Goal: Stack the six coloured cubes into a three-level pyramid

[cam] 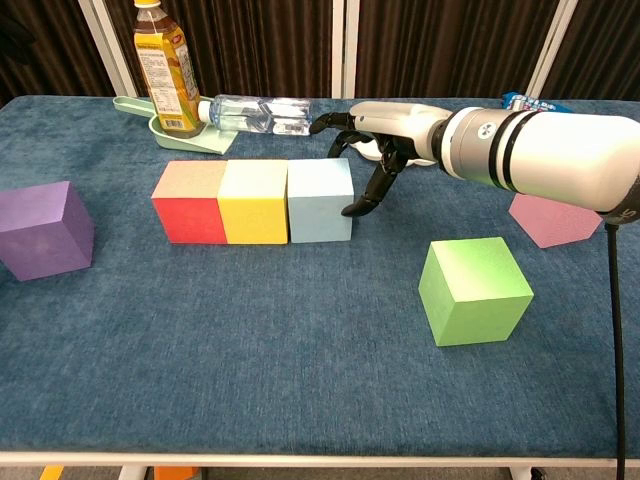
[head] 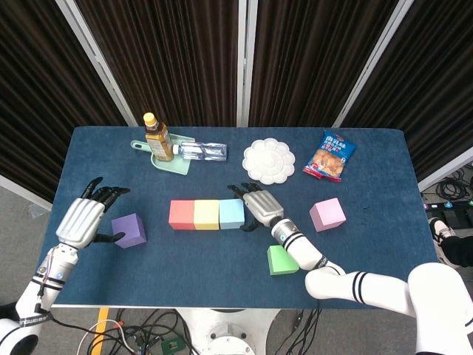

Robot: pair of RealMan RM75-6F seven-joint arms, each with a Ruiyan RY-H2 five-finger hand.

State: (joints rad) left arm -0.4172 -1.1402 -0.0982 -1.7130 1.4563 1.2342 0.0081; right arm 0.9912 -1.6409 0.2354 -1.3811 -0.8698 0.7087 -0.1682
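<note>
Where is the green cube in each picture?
Head view: the green cube sits near the table's front edge, below the right hand.
Chest view: the green cube sits right of centre, nearest the camera.
Shared landmark: the light blue cube ending the row.

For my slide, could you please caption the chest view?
Right robot hand open beside the light blue cube ending a red, yellow, blue row; green cube waits nearby.
</note>
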